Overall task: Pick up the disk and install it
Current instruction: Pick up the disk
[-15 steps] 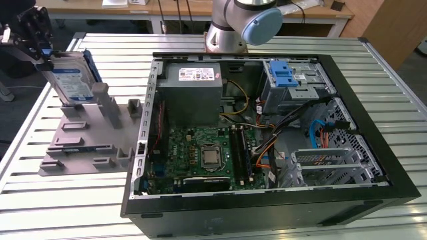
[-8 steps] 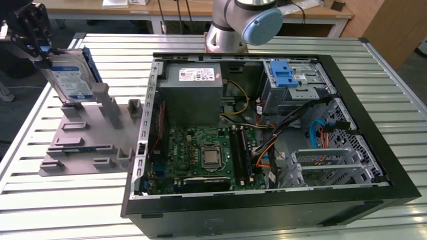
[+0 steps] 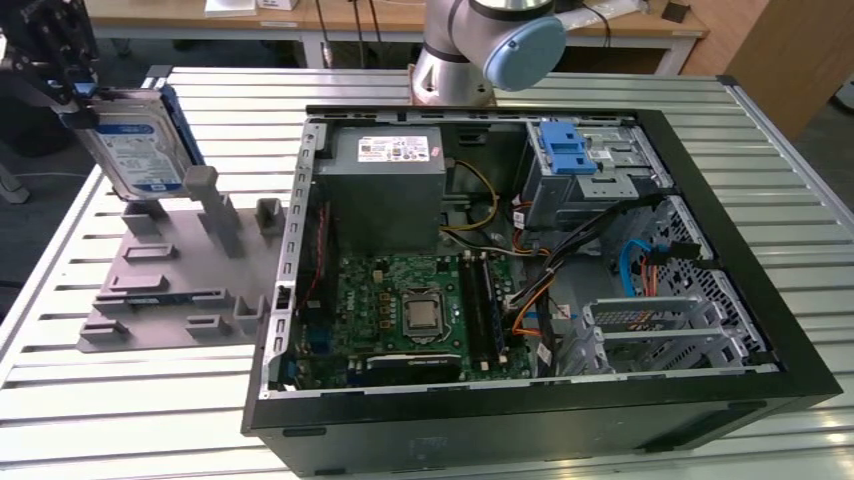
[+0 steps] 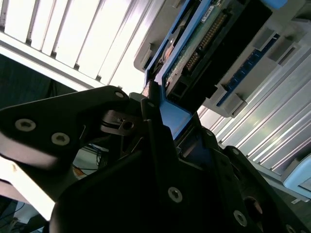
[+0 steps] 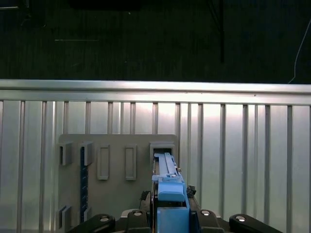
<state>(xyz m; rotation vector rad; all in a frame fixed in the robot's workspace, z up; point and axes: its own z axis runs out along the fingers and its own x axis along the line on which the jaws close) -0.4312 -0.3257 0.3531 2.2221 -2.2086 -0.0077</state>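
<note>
Above grey plastic fixture (image 3: 160, 290), tool (image 3: 74, 95) clamps disk (image 3: 134, 145): flat silver slab, blue side rails, long axis near-vertical, slightly tilted.

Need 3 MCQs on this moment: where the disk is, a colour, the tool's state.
1. Where is the disk?
A) flat on the motherboard
B) above the grey fixture, to the exterior view's left of the case
C) on the floor

2. Colour of the latch on the drive cage?
A) red
B) blue
C) yellow

3. The tool is:
A) open
B) shut on a cable
C) shut on the disk

Key: 1B, it hangs on edge over the fixture, outside the case; 2B, the latch is plainly blue; 3C, it clamps the disk in both wrist views.
</note>
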